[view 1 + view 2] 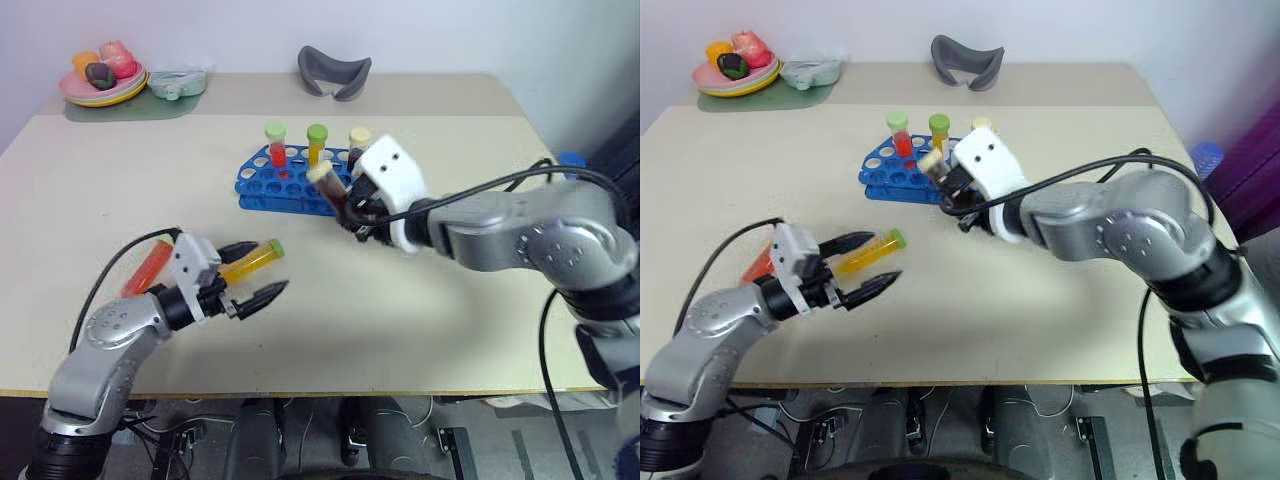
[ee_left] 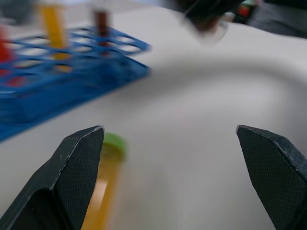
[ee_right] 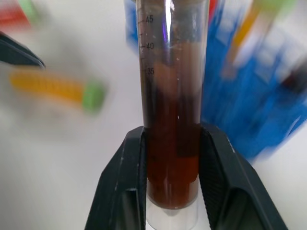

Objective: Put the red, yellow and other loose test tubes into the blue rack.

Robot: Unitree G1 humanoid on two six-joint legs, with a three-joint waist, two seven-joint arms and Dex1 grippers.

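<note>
The blue rack (image 1: 285,185) stands at the table's middle back. It holds a red tube (image 1: 277,152), a yellow tube (image 1: 316,145) and a dark tube (image 1: 358,147), all upright. My right gripper (image 1: 345,208) hovers at the rack's near right corner, shut on a brown test tube (image 3: 170,120) with a cream cap (image 1: 322,176). My left gripper (image 1: 264,270) is open just above the table at the near left. A loose yellow tube (image 1: 250,262) with a green cap lies by its far finger (image 2: 79,158). A loose red tube (image 1: 148,268) lies behind the left wrist.
At the back left sit a plate of toy food (image 1: 100,85) and a pale green dish (image 1: 178,82) on a green mat. A grey curved object (image 1: 334,72) lies at the back centre. The table's front edge runs close under the left arm.
</note>
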